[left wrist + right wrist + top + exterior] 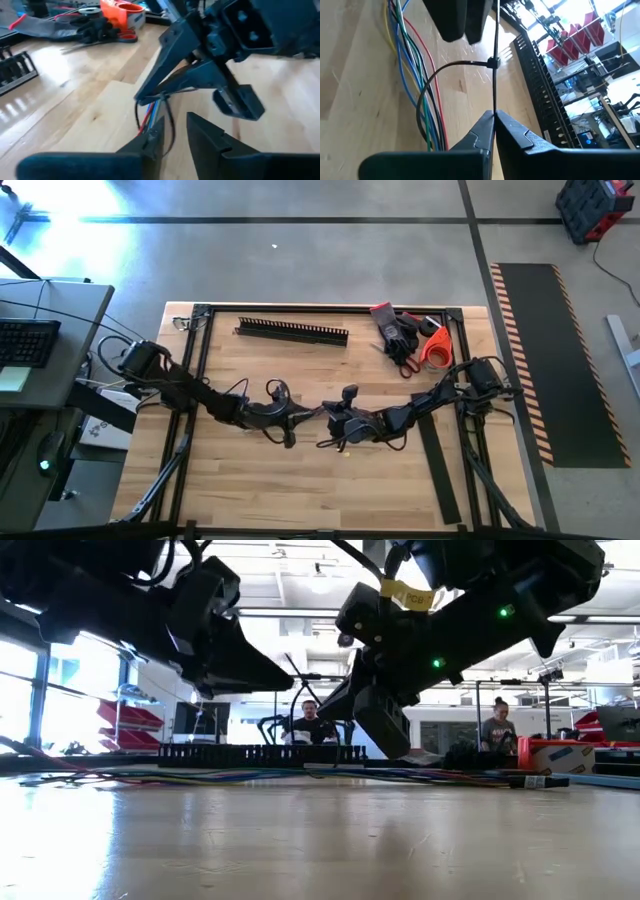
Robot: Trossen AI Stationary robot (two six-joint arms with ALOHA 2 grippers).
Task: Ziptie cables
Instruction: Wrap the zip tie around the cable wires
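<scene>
The bare wooden worktop [320, 840] fills the foreground of the low view, with both arms hanging over it. In the high view, the left gripper [300, 418] sits at the middle of the worktop, its fingers slightly parted in the air above the cables [417, 75]. The cables, a bunch of blue, green, red, yellow and black wires, lie flat along the wood between the two arms. A black zip tie [493, 63] loops around part of the bunch, its tail running straight to the right gripper [494, 116], which is clenched on that tail just beside the left gripper. Toward the back edge of the worktop, left of centre, lies a long black comb-toothed duct [291, 331]. Right of it sits a pile of black gloves [398, 332] with red-handled scissors [404, 363], then an orange tape dispenser [435, 348]. A flat black strip [437, 465] lies near the right edge. Two people stand in the room beyond.
</scene>
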